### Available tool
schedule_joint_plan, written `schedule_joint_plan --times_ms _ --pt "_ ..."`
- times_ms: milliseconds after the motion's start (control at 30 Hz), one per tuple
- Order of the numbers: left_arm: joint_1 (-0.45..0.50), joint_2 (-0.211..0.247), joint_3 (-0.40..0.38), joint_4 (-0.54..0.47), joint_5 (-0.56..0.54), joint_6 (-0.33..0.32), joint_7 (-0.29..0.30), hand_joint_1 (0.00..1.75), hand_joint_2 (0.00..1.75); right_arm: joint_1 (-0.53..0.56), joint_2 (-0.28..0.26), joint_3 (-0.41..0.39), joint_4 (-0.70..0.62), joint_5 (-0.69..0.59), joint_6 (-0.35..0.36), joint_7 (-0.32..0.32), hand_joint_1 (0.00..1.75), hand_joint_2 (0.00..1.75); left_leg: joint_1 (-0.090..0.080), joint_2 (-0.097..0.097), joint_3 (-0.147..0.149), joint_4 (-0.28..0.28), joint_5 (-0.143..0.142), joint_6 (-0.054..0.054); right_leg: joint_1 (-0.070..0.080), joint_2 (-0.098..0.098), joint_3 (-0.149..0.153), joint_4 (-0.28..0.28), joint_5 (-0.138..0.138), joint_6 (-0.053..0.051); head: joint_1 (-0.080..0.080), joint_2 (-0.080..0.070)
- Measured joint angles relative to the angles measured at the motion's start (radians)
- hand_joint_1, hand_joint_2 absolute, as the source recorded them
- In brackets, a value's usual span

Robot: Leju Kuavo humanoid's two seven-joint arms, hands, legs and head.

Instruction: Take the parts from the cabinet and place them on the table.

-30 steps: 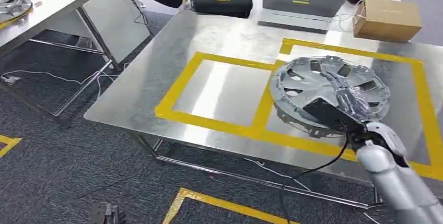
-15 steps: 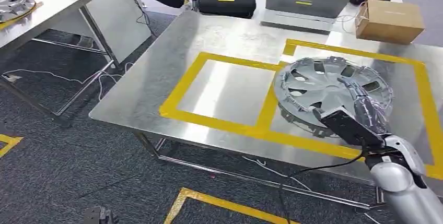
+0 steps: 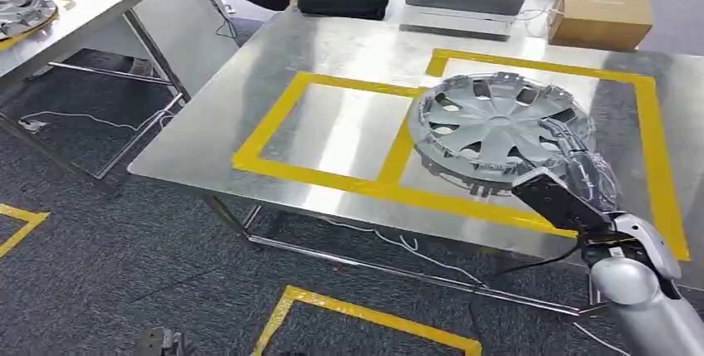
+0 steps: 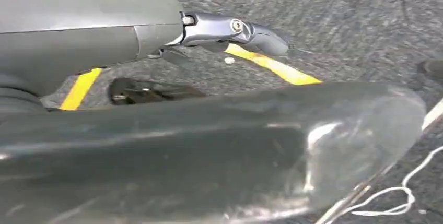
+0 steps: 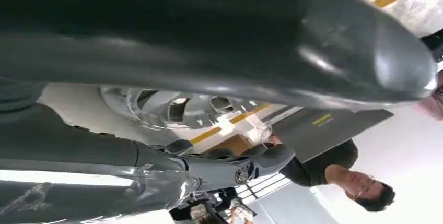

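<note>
Right hand [image 3: 581,175] is open beside the hubcap's near rim (on the table [image 3: 249,115]).

Silver-grey plastic hubcap [image 3: 496,130], multi-spoke w/ slot openings, clips round the rim. Sits face down, slightly tilted, on the steel table [image 3: 349,49], in the right yellow-taped box; left edge overlaps the tape divider. Near-right rim under the right hand [image 3: 581,175].

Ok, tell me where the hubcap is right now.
In the head view the silver hubcap lies on the steel table, inside the right yellow-taped box, with the right hand at its near right rim.
</note>
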Motion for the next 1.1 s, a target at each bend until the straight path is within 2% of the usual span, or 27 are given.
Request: schedule_joint_plan --times_ms 33,67,100,133,200,267,300,333,400,433,467,500,533,567,600,633,667,767,800,833,900,933,967,1000,1033,1067,1100 --pt "-0.001 0.000 0.001 0.000 -0.002 0.000 0.000 0.00 0.00 0.002 0.000 -0.003 0.000 0.000 -0.005 -0.002 0.00 0.00 0.000 0.000 0.042 -0.050 0.032 0.004 0.001 0.000 -0.011 0.000 0.009 0.003 0.000 0.000" --pt "-0.003 0.000 0.004 0.000 -0.004 0.000 -0.001 0.00 0.00 0.005 0.000 -0.009 -0.005 0.002 -0.012 -0.003 0.00 0.00 0.000 0.000 0.100 -0.127 0.058 0.008 0.001 0.000 -0.020 0.000 0.016 0.006 0.000 0.000" --pt "-0.006 0.000 0.008 0.000 -0.007 0.000 -0.002 0.00 0.00 0.011 0.000 -0.017 -0.011 0.006 -0.022 -0.005 0.00 0.00 0.000 0.000 0.171 -0.218 0.066 0.014 0.001 0.000 -0.025 0.001 0.024 0.011 0.000 0.000" --pt "-0.009 0.000 0.010 0.000 -0.011 0.001 -0.004 0.00 0.00 0.020 0.000 -0.026 -0.019 0.011 -0.037 -0.005 0.00 0.00 -0.003 0.000 0.232 -0.297 0.047 0.017 0.006 -0.001 -0.033 0.002 0.029 0.017 0.000 0.000" --pt "-0.012 0.000 0.017 0.000 -0.013 0.002 -0.008 0.00 0.00 0.042 0.000 -0.053 -0.034 0.018 -0.073 -0.004 0.00 0.00 -0.008 -0.003 0.227 -0.317 0.048 0.026 0.005 -0.006 -0.035 -0.002 0.049 0.029 0.001 0.000" --pt "-0.005 -0.001 0.021 0.000 -0.014 0.004 -0.008 0.00 0.00 0.083 0.000 -0.098 -0.050 0.016 -0.110 -0.003 0.00 0.00 -0.011 -0.004 0.215 -0.321 0.065 0.044 0.000 -0.008 -0.035 -0.013 0.068 0.042 0.001 0.000" --pt "-0.002 -0.002 0.025 0.000 -0.014 0.004 -0.008 0.00 0.00 0.106 0.000 -0.120 -0.058 0.013 -0.122 -0.006 0.00 0.00 -0.006 -0.001 0.209 -0.323 0.075 0.053 -0.003 -0.006 -0.046 -0.007 0.053 0.045 0.001 0.000" --pt "0.001 -0.002 0.030 0.000 -0.014 0.005 -0.008 0.00 0.00 0.125 0.000 -0.147 -0.067 0.008 -0.129 -0.009 0.00 0.00 -0.007 0.000 0.198 -0.323 0.085 0.062 -0.002 -0.007 -0.061 0.028 -0.004 0.047 0.008 0.000" --pt "0.002 -0.002 0.036 0.000 -0.015 0.005 -0.008 0.00 0.00 0.140 0.000 -0.178 -0.079 0.005 -0.132 -0.013 0.00 0.00 -0.009 0.003 0.175 -0.322 0.104 0.067 0.000 -0.007 -0.103 0.182 -0.118 0.054 0.010 0.000" --pt "0.002 -0.002 0.038 0.000 -0.016 0.005 -0.008 0.00 0.00 0.148 0.000 -0.188 -0.082 0.005 -0.133 -0.014 0.00 0.00 -0.011 0.005 0.161 -0.322 0.115 0.068 0.000 -0.007 -0.121 0.261 -0.156 0.056 0.010 0.000" --pt "0.002 -0.002 0.040 0.000 -0.017 0.005 -0.008 0.00 0.00 0.156 0.000 -0.196 -0.084 0.005 -0.133 -0.014 0.00 0.00 -0.012 0.006 0.148 -0.321 0.125 0.069 0.001 -0.007 -0.123 0.306 -0.162 0.055 0.010 0.000" --pt "0.002 -0.002 0.041 0.000 -0.017 0.005 -0.008 0.00 0.00 0.162 0.001 -0.200 -0.084 0.005 -0.133 -0.014 0.00 0.00 -0.013 0.007 0.135 -0.320 0.135 0.068 0.001 -0.007 -0.102 0.304 -0.139 0.054 0.010 0.000" --pt "0.002 -0.003 0.042 0.000 -0.017 0.005 -0.008 0.00 0.00 0.166 0.002 -0.206 -0.087 0.005 -0.133 -0.014 0.00 0.00 -0.013 0.007 0.123 -0.320 0.144 0.066 0.001 -0.007 -0.063 0.265 -0.103 0.052 0.010 0.000" --pt "0.002 -0.004 0.043 0.000 -0.017 0.005 -0.008 0.00 0.00 0.168 0.003 -0.211 -0.091 0.006 -0.136 -0.014 0.00 0.00 -0.013 0.007 0.112 -0.319 0.153 0.064 0.002 -0.007 -0.006 0.194 -0.071 0.050 0.010 0.000" --pt "0.001 -0.005 0.044 0.000 -0.017 0.005 -0.008 0.00 0.00 0.172 0.005 -0.217 -0.097 0.008 -0.145 -0.010 0.00 0.00 -0.013 0.006 0.103 -0.319 0.163 0.061 0.003 -0.007 0.069 0.096 -0.056 0.047 0.010 0.000" --pt "0.002 -0.006 0.045 -0.001 -0.019 0.006 -0.008 0.00 0.00 0.179 0.007 -0.229 -0.105 0.007 -0.160 -0.005 0.00 0.00 -0.017 0.005 0.099 -0.316 0.171 0.055 0.004 -0.007 0.139 -0.011 -0.097 0.045 0.010 0.000" --pt "0.002 -0.007 0.046 -0.001 -0.023 0.006 -0.008 0.00 0.00 0.191 0.012 -0.246 -0.115 0.003 -0.177 -0.006 0.00 0.00 -0.018 0.002 0.099 -0.315 0.178 0.051 0.007 -0.006 0.166 -0.047 -0.104 0.039 0.007 0.000" --pt "0.009 -0.010 0.053 -0.001 -0.036 0.006 -0.008 0.00 0.00 0.236 0.043 -0.318 -0.125 -0.014 -0.204 -0.027 0.00 0.00 -0.013 -0.001 0.102 -0.324 0.200 0.031 0.013 -0.005 0.146 -0.038 -0.090 0.018 0.015 0.000" --pt "0.012 -0.009 0.060 -0.001 -0.040 0.006 -0.008 0.00 0.00 0.248 0.060 -0.340 -0.128 -0.016 -0.211 -0.034 0.00 0.00 -0.012 -0.003 0.096 -0.321 0.200 0.025 0.004 -0.008 0.137 -0.045 -0.075 0.006 0.013 0.000" --pt "0.014 -0.010 0.064 0.000 -0.048 0.006 -0.008 0.00 0.00 0.257 0.080 -0.368 -0.130 -0.018 -0.219 -0.039 0.00 0.00 -0.012 -0.001 0.084 -0.299 0.148 0.019 0.006 -0.009 0.123 -0.045 -0.064 -0.001 0.011 0.000" --pt "0.014 -0.011 0.067 -0.001 -0.058 0.008 -0.008 0.00 0.00 0.284 0.117 -0.426 -0.130 -0.019 -0.239 -0.049 0.00 0.00 -0.008 0.001 0.042 -0.165 0.013 0.009 0.006 -0.009 0.097 -0.044 -0.038 -0.008 0.003 0.000" --pt "0.013 -0.011 0.069 -0.001 -0.067 0.011 -0.008 0.00 0.00 0.293 0.136 -0.455 -0.130 -0.019 -0.248 -0.057 0.00 0.00 -0.007 0.001 0.023 -0.083 -0.031 0.006 0.006 -0.010 0.080 -0.043 -0.025 -0.008 0.004 0.000" --pt "0.013 -0.011 0.071 0.000 -0.072 0.012 -0.008 0.00 0.00 0.297 0.158 -0.491 -0.129 -0.021 -0.257 -0.063 0.00 0.00 -0.007 0.001 0.016 -0.026 -0.043 0.003 0.006 -0.010 0.065 -0.041 -0.015 -0.007 0.003 0.000" --pt "0.013 -0.011 0.074 0.000 -0.077 0.013 -0.008 0.00 0.00 0.301 0.178 -0.525 -0.126 -0.030 -0.267 -0.068 0.00 0.00 -0.006 0.001 0.024 -0.007 -0.026 0.002 0.006 -0.010 0.049 -0.040 -0.005 -0.004 0.003 0.000" --pt "0.013 -0.011 0.076 0.000 -0.084 0.015 -0.008 0.00 0.00 0.303 0.201 -0.567 -0.123 -0.040 -0.276 -0.078 0.00 0.00 -0.005 0.001 0.051 -0.023 0.012 0.002 0.006 -0.010 0.034 -0.038 0.006 -0.001 0.003 0.000" --pt "0.012 -0.011 0.082 0.000 -0.091 0.018 -0.009 0.00 0.00 0.302 0.227 -0.622 -0.116 -0.057 -0.280 -0.094 0.00 0.00 -0.003 0.001 0.099 -0.079 0.053 0.003 0.005 -0.010 0.018 -0.033 0.014 0.004 0.003 0.000" --pt "0.011 -0.011 0.087 0.000 -0.100 0.019 -0.010 0.00 0.00 0.297 0.252 -0.685 -0.106 -0.074 -0.275 -0.114 0.00 0.00 -0.001 0.001 0.159 -0.157 0.073 0.004 0.004 -0.011 0.007 -0.029 0.022 0.009 0.003 0.000"
